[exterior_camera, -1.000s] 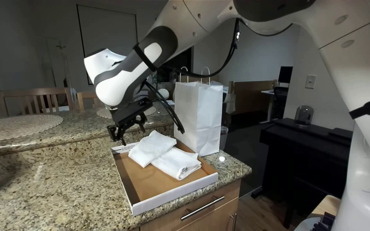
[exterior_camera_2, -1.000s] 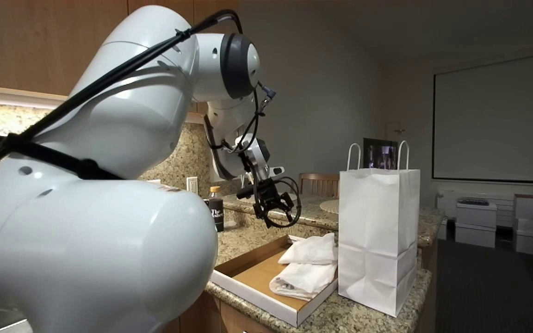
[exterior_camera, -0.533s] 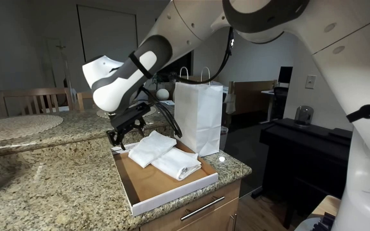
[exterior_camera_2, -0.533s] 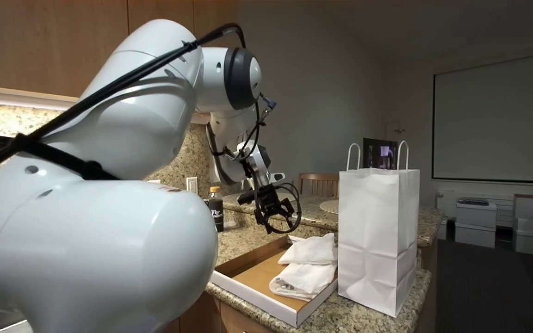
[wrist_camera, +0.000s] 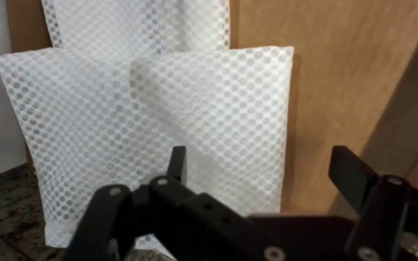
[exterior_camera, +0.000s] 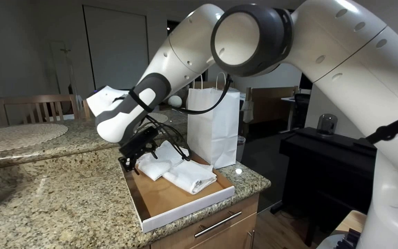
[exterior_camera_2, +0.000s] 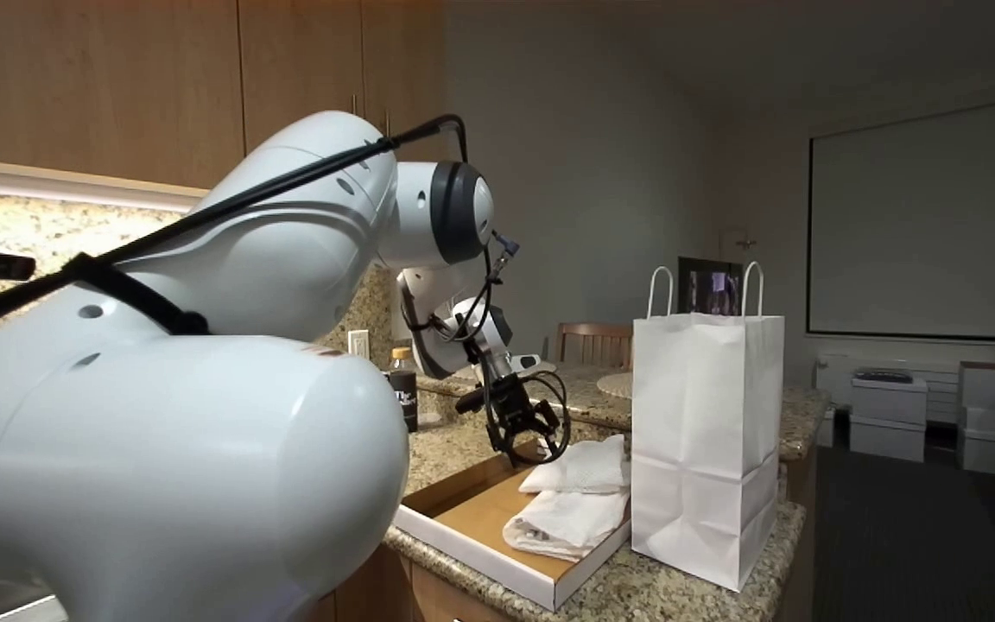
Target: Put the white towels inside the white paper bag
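Now the pincer [wrist_camera: 259, 163], spread wide, has sunk nearer the upper towel [wrist_camera: 212, 108]. Grasping seems next; contact is unclear.

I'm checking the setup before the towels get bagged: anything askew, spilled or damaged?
Nothing looks spilled or damaged. Only the upper white towel looks untidy: it lies askew across the lower white towel in the cardboard tray, their edges not lined up. The white paper bag stands upright, its sides creased.
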